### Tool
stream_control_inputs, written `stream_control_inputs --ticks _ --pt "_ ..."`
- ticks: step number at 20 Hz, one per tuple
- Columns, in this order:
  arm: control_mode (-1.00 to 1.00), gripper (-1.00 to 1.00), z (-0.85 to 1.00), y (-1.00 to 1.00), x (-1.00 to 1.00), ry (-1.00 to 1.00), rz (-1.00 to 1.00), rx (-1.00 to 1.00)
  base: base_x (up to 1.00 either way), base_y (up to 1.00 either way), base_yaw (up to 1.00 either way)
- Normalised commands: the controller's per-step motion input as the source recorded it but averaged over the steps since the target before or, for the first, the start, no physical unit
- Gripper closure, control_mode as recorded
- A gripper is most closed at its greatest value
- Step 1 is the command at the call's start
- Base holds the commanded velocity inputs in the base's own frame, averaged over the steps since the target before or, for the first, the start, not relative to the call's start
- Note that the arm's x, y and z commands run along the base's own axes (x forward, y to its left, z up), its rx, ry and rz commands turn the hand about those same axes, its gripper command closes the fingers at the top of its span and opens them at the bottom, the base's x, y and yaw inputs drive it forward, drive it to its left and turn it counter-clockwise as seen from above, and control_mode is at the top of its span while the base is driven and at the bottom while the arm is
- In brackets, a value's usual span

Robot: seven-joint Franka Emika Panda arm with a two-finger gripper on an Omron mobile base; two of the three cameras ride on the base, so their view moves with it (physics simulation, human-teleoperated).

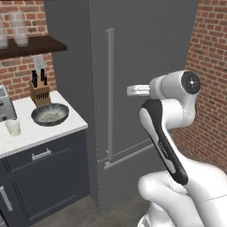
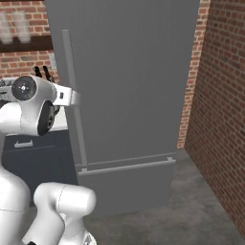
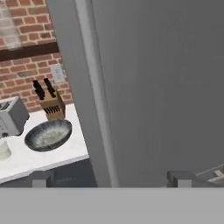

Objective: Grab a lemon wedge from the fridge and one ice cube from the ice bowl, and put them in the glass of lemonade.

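The fridge stands shut, dark grey, with a long light grey bar handle along its left edge. My gripper hovers at mid height just in front of that handle, open, with nothing between its fingers. On the white counter to the left sit the dark ice bowl and the small glass of lemonade. The lemon wedge is hidden behind the closed door.
A toaster and a knife block stand at the back of the counter. A dark shelf with frosted glasses hangs above. A brick wall runs along the fridge's right.
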Motion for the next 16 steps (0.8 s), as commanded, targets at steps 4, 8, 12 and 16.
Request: stream_control_inputs --ticks 4,8,12,16 --pt "-1.0 -1.0 0.06 -0.14 0.52 0.01 0.0 0.07 0.0 0.0 0.0" --pt "-1.0 -1.0 0.0 0.0 0.7 0.18 0.0 0.0 0.0 0.0 0.0" --pt "-1.0 -1.0 0.0 0.0 0.78 0.34 0.0 -0.03 0.0 0.0 0.0" --pt "-1.0 -1.0 -0.07 0.03 0.35 0.16 0.01 -0.03 0.0 0.0 0.0"
